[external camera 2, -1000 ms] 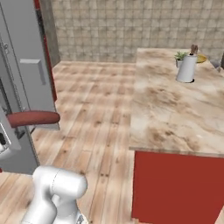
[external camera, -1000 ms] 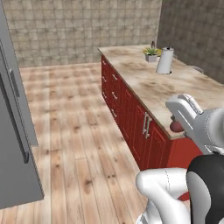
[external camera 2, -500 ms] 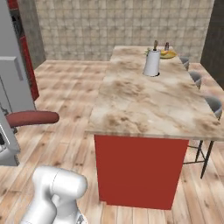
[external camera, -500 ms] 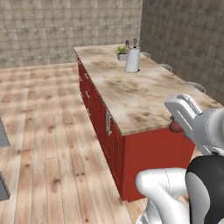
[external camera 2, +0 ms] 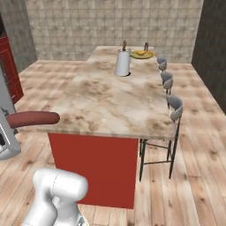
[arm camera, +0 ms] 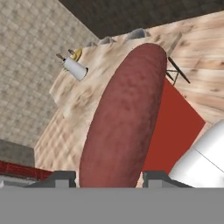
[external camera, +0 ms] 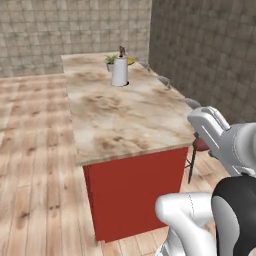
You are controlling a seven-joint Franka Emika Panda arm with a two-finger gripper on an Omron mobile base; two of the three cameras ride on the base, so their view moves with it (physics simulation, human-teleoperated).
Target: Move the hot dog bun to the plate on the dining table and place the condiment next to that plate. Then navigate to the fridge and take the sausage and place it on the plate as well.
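In the left base view the white arm rises at the lower right, and its forearm reaches up and forward beside the near right corner of the bench [external camera: 120, 120]; the sausage [external camera: 201, 145] shows as a small reddish patch just under the hand. Far ahead of the gripper, at the other end of the bench, stand a white jug [external camera: 119, 73], a small potted plant [external camera: 110, 61] and the plate [external camera: 131, 60]. Compared with the earlier pictures of this view, the whole scene has shifted because the base has turned: the fridge has left the picture and the red end of the bench now faces the camera. In the right base view the sausage [external camera 2: 32, 119] lies level at the left, just before the near left corner of the bench, with three stools [external camera 2: 173, 106] along its far right side. Earlier this view showed the fridge at the left. In the hand view the gripper [arm camera: 109, 177] is closed on the sausage, which rises between the two fingers [arm camera: 61, 177] and points toward the bench beyond; the jug and the plate are well ahead.
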